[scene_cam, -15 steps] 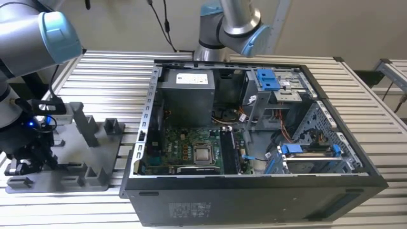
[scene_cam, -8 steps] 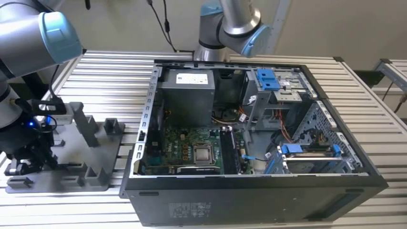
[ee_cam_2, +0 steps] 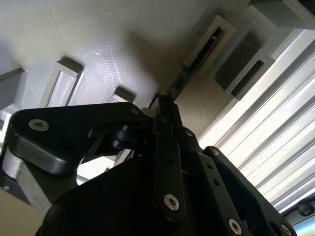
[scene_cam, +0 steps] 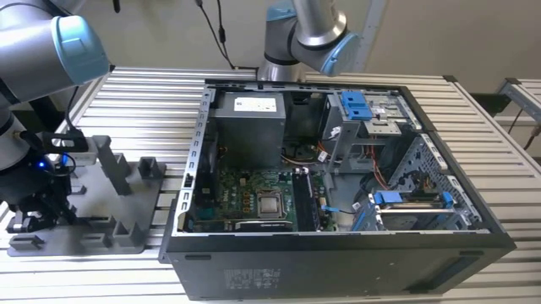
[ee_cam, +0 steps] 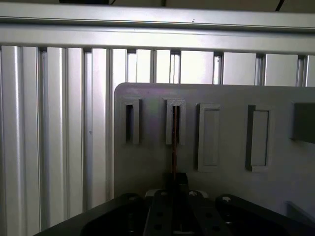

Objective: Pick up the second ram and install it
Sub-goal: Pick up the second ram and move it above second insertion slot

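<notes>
**Robot gripper pinching a memory stick at a grey tray beside an open computer**

An open black computer case (scene_cam: 338,269) takes up the middle and the exterior view's right. It lies on its side, so the green motherboard (scene_cam: 253,190), a grey power supply (scene_cam: 249,123) and bright blue drive clips (scene_cam: 355,104) can be seen inside. It rests on a ribbed aluminium table (scene_cam: 152,95).

The grey robot arm (scene_cam: 47,54), with pale blue joint caps, reaches down the exterior view's left edge.

Below the arm, in the lower part of the exterior view's left, a flat grey plastic tray (scene_cam: 142,197) lies on the table, well apart from the motherboard. It carries raised blocks and narrow slotted holders.

The black gripper (scene_cam: 34,218) hangs over the end of the tray farthest from the case. In both wrist views its dark linkages (ee_cam_2: 167,162) fold inward, and its fingertips (ee_cam: 181,180) stand almost together, with only a sliver between them.

The second ram (ee_cam: 174,152) fills that sliver. It is seen edge-on as a thin dark line running from the gripper (ee_cam: 178,178) into one narrow slot of the tray (ee_cam: 147,167). An empty matching slot lies just beside it.

In the second wrist view, the second ram (ee_cam_2: 181,77) stretches from the gripper (ee_cam_2: 165,105) to the slot opening in the tray (ee_cam_2: 98,29). The fingers are clamped on its near edge. I cannot tell whether its far end sits in the slot or has lifted clear.
</notes>
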Controlling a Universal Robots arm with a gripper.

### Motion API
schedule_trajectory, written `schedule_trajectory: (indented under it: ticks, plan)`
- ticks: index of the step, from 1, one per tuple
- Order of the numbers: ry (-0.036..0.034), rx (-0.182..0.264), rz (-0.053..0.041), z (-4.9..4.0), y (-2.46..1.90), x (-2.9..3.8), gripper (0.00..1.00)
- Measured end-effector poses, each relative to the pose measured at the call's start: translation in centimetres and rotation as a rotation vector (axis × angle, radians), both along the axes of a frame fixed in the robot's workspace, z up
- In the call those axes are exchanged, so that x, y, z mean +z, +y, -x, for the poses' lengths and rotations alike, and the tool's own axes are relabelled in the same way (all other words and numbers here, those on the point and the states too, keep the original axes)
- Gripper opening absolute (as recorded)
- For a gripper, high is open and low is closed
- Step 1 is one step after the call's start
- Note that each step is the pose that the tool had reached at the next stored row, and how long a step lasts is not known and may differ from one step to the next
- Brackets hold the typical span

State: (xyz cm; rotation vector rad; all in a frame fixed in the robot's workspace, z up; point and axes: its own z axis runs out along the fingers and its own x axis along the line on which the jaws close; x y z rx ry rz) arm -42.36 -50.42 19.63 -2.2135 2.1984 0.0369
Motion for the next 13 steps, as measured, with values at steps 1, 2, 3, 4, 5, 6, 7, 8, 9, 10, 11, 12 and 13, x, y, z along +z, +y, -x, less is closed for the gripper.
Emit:
schedule_trajectory:
  ticks: [1,2,3,4,5,6,7,8,9,10,11,12,13]
  plan:
    - [0.0000,0.000,0.0000,0.00,0.00,0.00,0.14]
    - [0.0000,0.000,0.0000,0.00,0.00,-0.01,0.14]
    - [0.0000,0.000,0.0000,0.00,0.00,-0.01,0.14]
    - [0.0000,0.000,0.0000,0.00,0.00,-0.01,0.14]
    - [0.0000,0.000,0.0000,0.00,0.00,-0.01,0.14]
    - [0.0000,0.000,0.0000,0.00,0.00,-0.01,0.14]
    - [0.0000,0.000,0.0000,0.00,0.00,-0.02,0.14]
    - [0.0000,0.000,0.0000,0.00,0.00,-0.02,0.14]
    - [0.0000,0.000,-0.0001,0.00,0.00,-0.03,0.14]
    - [0.0000,0.000,-0.0001,0.00,0.00,-0.03,0.14]
    - [0.0000,0.000,0.0000,0.00,0.00,-0.03,0.14]
    - [0.0000,0.000,0.0000,0.00,0.00,-0.03,0.14]
    - [0.0000,0.000,0.0000,0.00,0.00,-0.03,0.14]
